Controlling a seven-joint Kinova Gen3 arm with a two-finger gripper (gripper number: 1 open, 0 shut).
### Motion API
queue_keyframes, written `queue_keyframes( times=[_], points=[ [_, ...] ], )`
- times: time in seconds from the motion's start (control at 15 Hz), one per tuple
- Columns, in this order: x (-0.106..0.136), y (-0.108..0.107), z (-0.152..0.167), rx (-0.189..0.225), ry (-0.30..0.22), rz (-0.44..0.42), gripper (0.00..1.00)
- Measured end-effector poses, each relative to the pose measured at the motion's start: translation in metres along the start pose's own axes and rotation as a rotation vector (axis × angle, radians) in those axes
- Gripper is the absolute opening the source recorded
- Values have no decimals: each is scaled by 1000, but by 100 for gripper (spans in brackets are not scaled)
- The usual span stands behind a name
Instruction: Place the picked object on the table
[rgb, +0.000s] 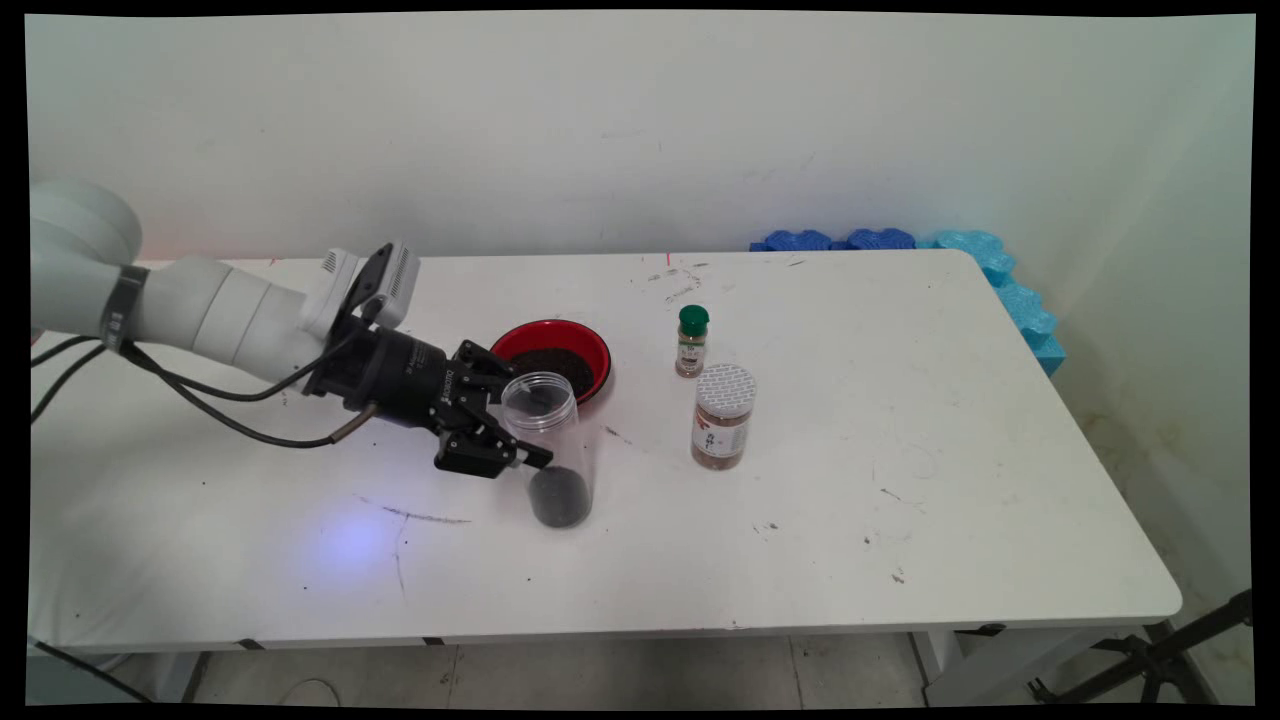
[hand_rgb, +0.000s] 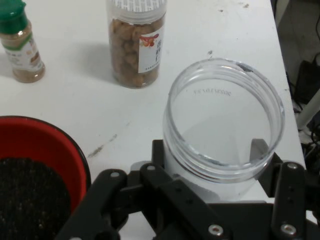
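Note:
My gripper (rgb: 535, 430) is shut on a clear, lidless plastic jar (rgb: 548, 440), one finger on each side just below its rim. The jar stands roughly upright near the middle of the white table (rgb: 800, 520), and in the main view something dark lies at its bottom (rgb: 558, 496). The hand view looks down into the jar's open mouth (hand_rgb: 222, 117), with my gripper (hand_rgb: 210, 157) clamped round it. Just behind the jar is a red bowl (rgb: 596, 345) of dark grains, which also shows at the lower left of the hand view (hand_rgb: 35, 137).
Right of the jar stand a small spice bottle with a green cap (rgb: 691, 342) (hand_rgb: 20, 45) and a jar with a white lid and brown contents (rgb: 721, 418) (hand_rgb: 136, 50). Blue foam blocks (rgb: 1000, 268) line the table's far right corner. Black cables hang under the arm.

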Motion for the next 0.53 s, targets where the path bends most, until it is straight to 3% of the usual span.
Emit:
queue_keyframes(
  times=[0.33, 0.4, 0.53],
  points=[
    [-4, 1, 2, 7, -1, -9, 0],
    [-5, 1, 2, 7, -1, -10, 100],
    [-6, 1, 2, 7, -3, -10, 100]
  ],
)
